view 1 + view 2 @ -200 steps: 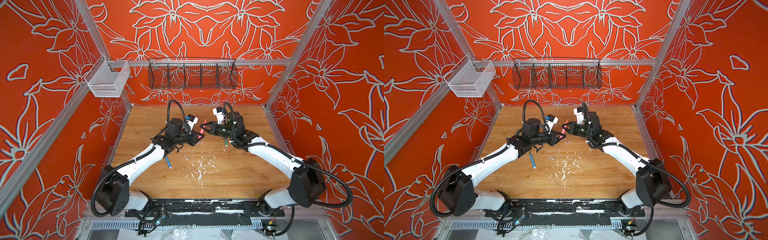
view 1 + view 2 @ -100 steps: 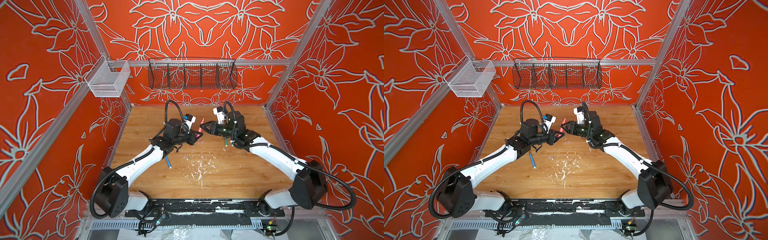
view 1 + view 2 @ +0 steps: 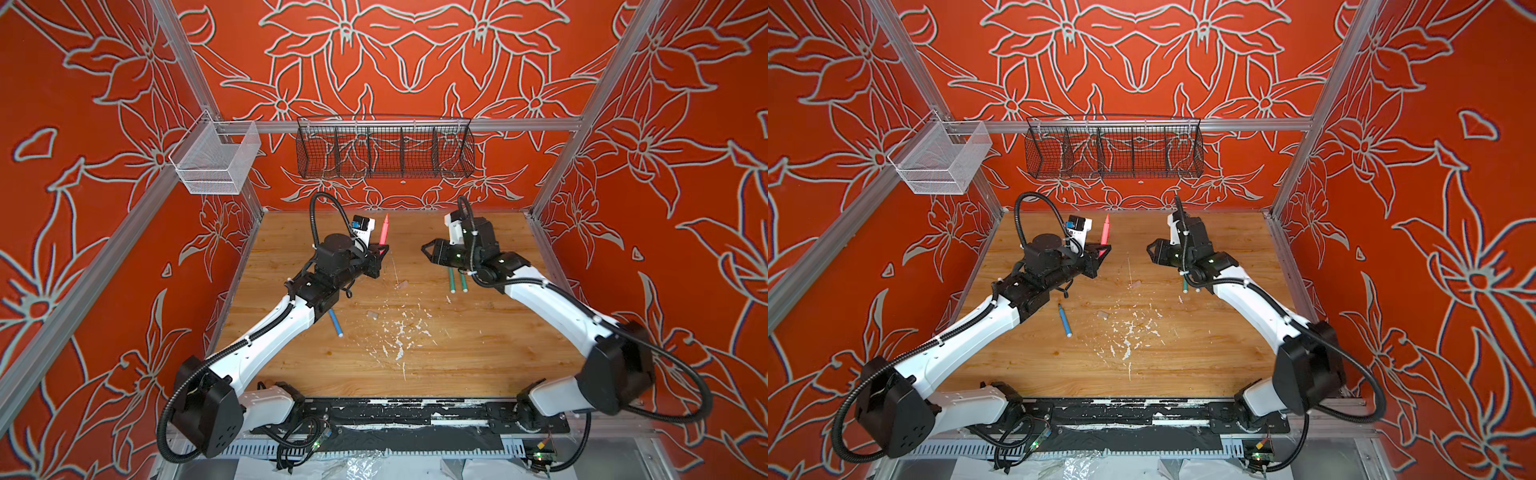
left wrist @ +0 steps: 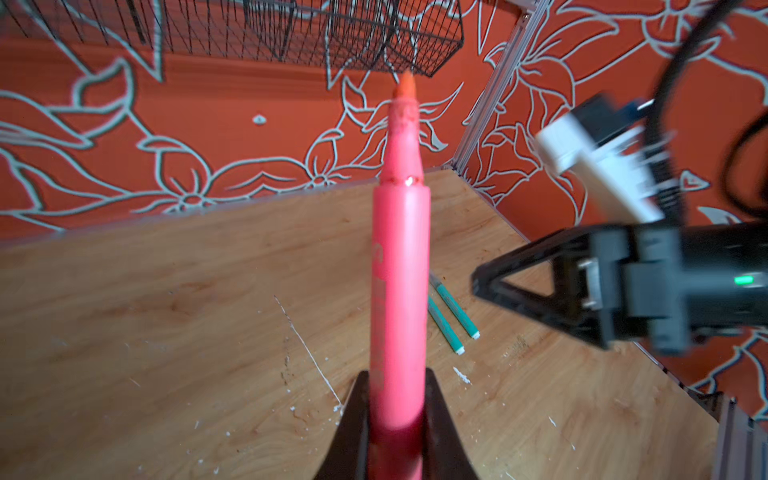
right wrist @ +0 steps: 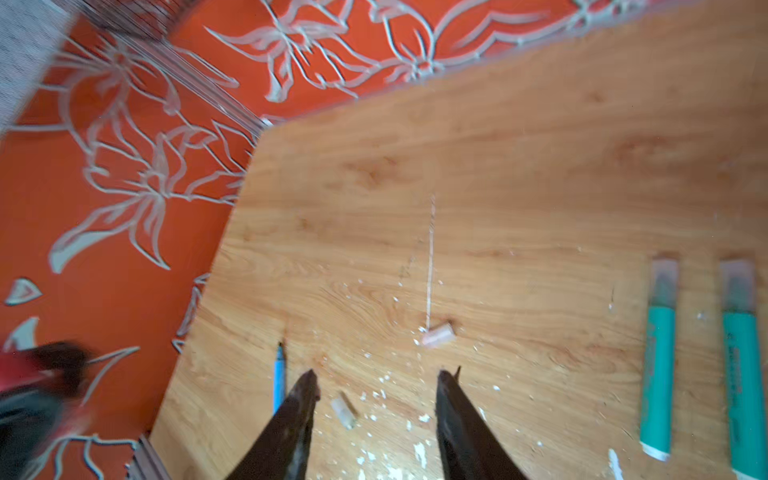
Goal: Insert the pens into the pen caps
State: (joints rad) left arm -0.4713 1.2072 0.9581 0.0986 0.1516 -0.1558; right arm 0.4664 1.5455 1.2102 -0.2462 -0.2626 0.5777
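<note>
Above my grainy, paint-flecked wooden bench (image 3: 457, 353), boxed in by orange floral walls (image 3: 395, 62), my left gripper (image 3: 383, 248) clamps the smooth pink pen (image 3: 383, 230) while my right gripper (image 5: 376, 376) stands open.

The tabletop (image 3: 478, 340) is pale wood grain with a dull satin finish, roughened by white flecks (image 3: 400, 334). The red-pink pen (image 4: 401, 291) is smooth plastic with a soft sheen, scuffed near its tip. The green pens (image 5: 658, 374) are likewise smooth plastic, and the pen cap (image 5: 438, 334) is cloudy translucent plastic. The right end effector (image 5: 378, 374) has matt black fingers (image 5: 291, 424). The wire basket (image 3: 384, 151) is black-coated metal, the mesh basket (image 3: 212, 166) is fine pale metal mesh, and the frame rail (image 3: 519, 124) is bare matt grey metal. The left arm (image 3: 270, 334) wears glossy white plastic.
</note>
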